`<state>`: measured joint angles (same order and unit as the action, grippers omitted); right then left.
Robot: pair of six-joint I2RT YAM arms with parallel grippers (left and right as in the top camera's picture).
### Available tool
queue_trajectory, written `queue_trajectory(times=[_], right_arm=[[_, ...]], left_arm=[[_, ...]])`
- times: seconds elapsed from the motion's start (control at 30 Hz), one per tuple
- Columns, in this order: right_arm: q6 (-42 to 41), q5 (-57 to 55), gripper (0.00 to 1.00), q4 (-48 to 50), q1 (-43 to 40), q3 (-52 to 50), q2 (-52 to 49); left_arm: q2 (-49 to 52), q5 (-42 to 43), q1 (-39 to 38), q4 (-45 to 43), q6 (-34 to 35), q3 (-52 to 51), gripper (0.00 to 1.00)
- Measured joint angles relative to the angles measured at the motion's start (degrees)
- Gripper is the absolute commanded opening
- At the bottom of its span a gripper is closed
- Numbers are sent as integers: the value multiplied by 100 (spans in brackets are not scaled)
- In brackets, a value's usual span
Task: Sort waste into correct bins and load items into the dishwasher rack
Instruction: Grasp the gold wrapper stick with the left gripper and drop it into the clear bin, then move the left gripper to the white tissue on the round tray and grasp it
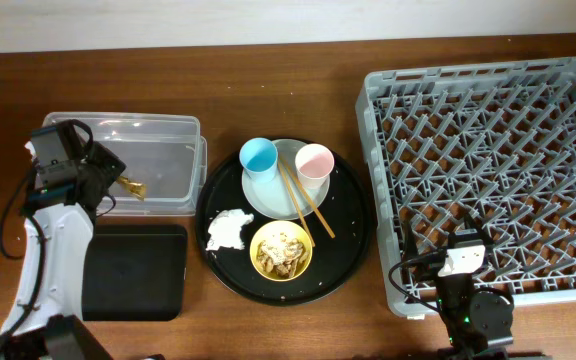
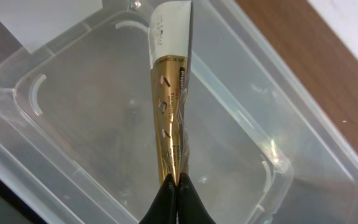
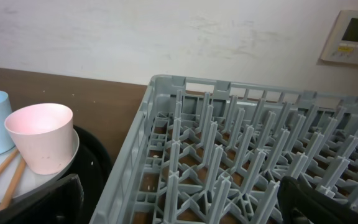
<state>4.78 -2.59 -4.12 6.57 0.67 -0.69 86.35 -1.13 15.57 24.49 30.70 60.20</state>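
Left of the brown wooden desk (image 1: 298,70): the left tool (image 2: 177,190) is pressed together on one end of the thin brown-and-white wrapper strip (image 2: 171,93). The strip hangs inside the clear rectangular plastic tub (image 2: 36,162) and is not yet let go. I cannot tell whether its far end touches the tub floor. Nothing else shows in the tub. Just in front of it, the small shallow black rectangular tray (image 1: 133,272) holds nothing.

Centre: the large round black tray (image 1: 353,235) carries all the rest.
- The crumpled white paper napkin (image 1: 230,229) lies on its left part.
- The small yellow bowl (image 1: 256,250) is beside the napkin, with brownish crumbly food scraps (image 1: 283,252) inside.
- The round white plate (image 1: 268,198) bears the light blue cup (image 1: 259,157) and the pink cup (image 1: 314,162).
- Two wooden chopsticks (image 1: 303,200) lie across the plate and out past its rim.

Right: the large square grey plastic dishwasher rack (image 1: 488,150) has no items among its pegs. The right tool (image 3: 185,199) is spread wide, holding nothing, at the rack's near left corner.

Judgement: early stage. The first piece of waste is nearly binned. The napkin and scraps are left to sort, and all the dishes and chopsticks are left to load.
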Motion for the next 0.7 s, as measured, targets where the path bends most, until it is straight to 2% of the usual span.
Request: queue_trajectory(times=[0.23,0.3,0.33,0.37,0.4,0.5,0.53,0.6,0.63,0.7], right_arm=[[-4,0,98,0,0,0,0],[-2,0,98,0,0,0,0],[0,0,98,0,0,0,0],[-2,0,98,0,0,0,0],[-4,0,98,0,0,0,0],[-4,0,98,0,0,0,0],[-2,0,98,0,0,0,0],[-2,-2,98,2,0,0,9],[-2,0,98,0,0,2,4],[0,0,98,0,0,2,0]], left_arm=[[197,0,0,-144,2,0,1],[208,0,0,-146,2,0,34],[208,0,0,-162,0,0,40],[208,0,0,-160,0,0,56],[208,0,0,-166,-9,0,59],[203,70,0,-140,-24,0,56],[138,332,4,50,-142,-2,56],[-511,1036,-37,841,-415,2,55],[-1226,1432,-256,1626,-651,0,51],[-2087,1703,-839,2238,-1021,4,49]])
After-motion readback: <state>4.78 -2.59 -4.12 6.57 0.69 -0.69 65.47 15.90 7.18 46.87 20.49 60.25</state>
